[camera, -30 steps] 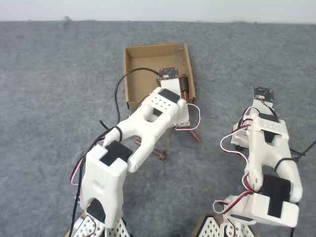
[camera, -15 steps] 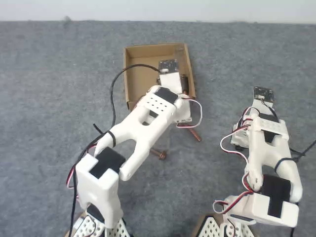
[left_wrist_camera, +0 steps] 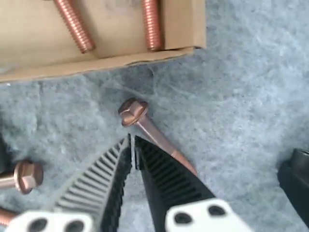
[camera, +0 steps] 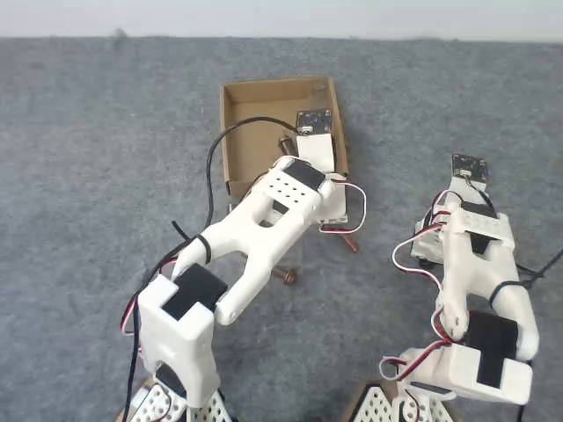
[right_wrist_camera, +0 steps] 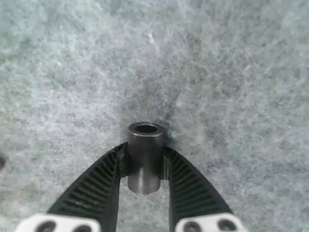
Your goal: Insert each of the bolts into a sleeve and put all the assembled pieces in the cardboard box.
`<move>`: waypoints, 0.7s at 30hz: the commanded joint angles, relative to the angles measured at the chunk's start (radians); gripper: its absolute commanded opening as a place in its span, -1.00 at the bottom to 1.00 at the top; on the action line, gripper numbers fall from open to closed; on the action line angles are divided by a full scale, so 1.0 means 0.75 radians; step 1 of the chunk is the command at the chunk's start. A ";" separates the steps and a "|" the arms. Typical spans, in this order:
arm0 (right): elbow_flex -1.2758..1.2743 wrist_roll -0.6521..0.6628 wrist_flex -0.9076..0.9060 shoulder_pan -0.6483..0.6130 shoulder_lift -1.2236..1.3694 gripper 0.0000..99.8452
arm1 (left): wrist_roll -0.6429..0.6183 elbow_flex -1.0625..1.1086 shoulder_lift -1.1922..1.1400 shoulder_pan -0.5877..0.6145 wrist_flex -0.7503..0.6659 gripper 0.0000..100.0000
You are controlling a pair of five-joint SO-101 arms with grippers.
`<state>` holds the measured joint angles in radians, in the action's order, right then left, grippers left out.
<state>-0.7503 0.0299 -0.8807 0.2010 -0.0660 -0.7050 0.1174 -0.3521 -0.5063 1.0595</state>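
Grey felt [camera: 88, 176] covers my table [camera: 493, 105], pale wall [camera: 281, 16] at top; left gripper [left_wrist_camera: 131, 142] closed and empty, right gripper [right_wrist_camera: 145, 153] clamps a sleeve [right_wrist_camera: 145, 166].

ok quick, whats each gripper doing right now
Left gripper: closed, holding nothing.
Right gripper: closed on a sleeve.

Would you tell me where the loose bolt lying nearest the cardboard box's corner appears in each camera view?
High view: the bolt lies on the carpet just off the near right corner of the box, beside the left arm.
Left wrist view: the bolt lies at the tips of the left gripper, between them and the box.
Right wrist view: aimed elsewhere, at the sleeve in the right gripper.
Shared landmark: the box's corner.
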 commanded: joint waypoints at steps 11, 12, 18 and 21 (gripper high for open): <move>0.043 0.018 0.021 -0.019 -0.085 -0.99 | 0.014 0.030 0.100 0.000 -0.070 -0.66; 0.043 0.018 0.021 -0.019 -0.085 -0.99 | 0.014 0.056 0.100 0.002 -0.104 -0.66; 0.043 0.020 0.019 -0.019 -0.085 -0.99 | 0.012 0.204 0.100 -0.006 -0.319 -0.66; 0.043 0.049 0.015 -0.019 -0.085 -0.99 | 0.012 0.202 0.088 -0.006 -0.321 -0.66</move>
<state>-0.7503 0.0299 -0.8807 0.2010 -0.0660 -0.7066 0.2754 -0.3521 -0.5048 0.8539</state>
